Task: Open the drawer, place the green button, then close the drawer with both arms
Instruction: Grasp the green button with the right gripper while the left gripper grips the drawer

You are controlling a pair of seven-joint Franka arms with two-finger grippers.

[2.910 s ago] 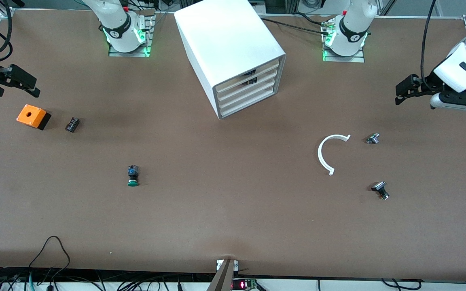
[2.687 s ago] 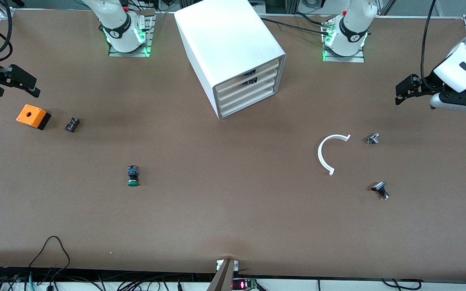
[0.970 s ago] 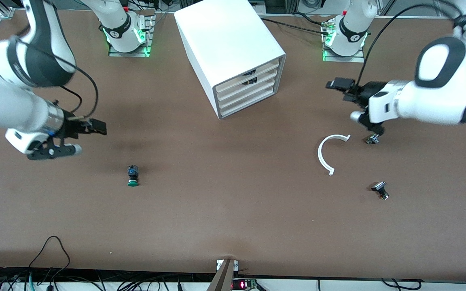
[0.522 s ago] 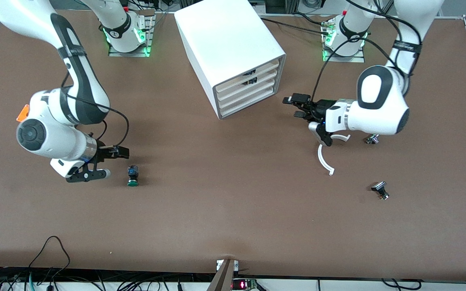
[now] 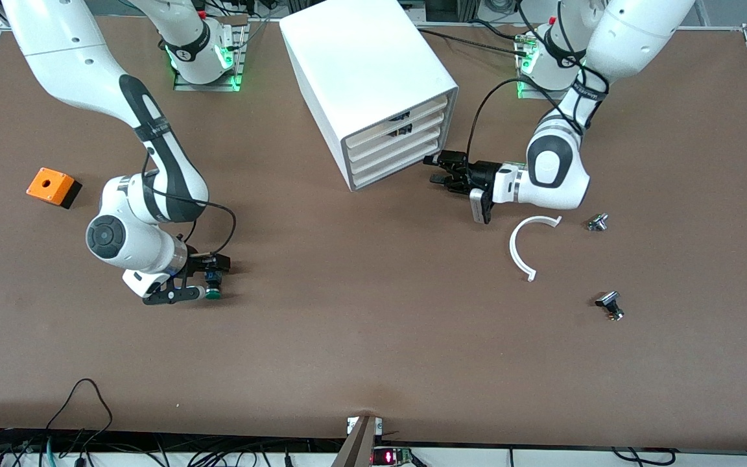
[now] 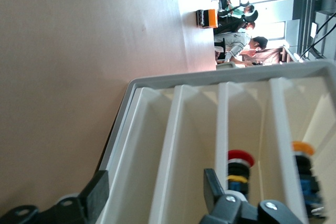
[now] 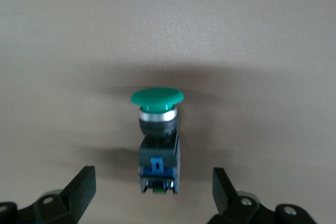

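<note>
I have the right pincer point(image 5: 208, 285) low over the surface point(image 5: 373, 337), fingers spread wide with the button point(image 7: 156, 140) lying between them, untouched, its green cap pointing away from the pincer. My left pincer point(image 5: 443, 170) sits just in front of the cabinet point(image 5: 367, 91), fingers spread apart and holding nothing, level with the drawer point(image 5: 391, 170), which is the lowest one and is shut.
</note>
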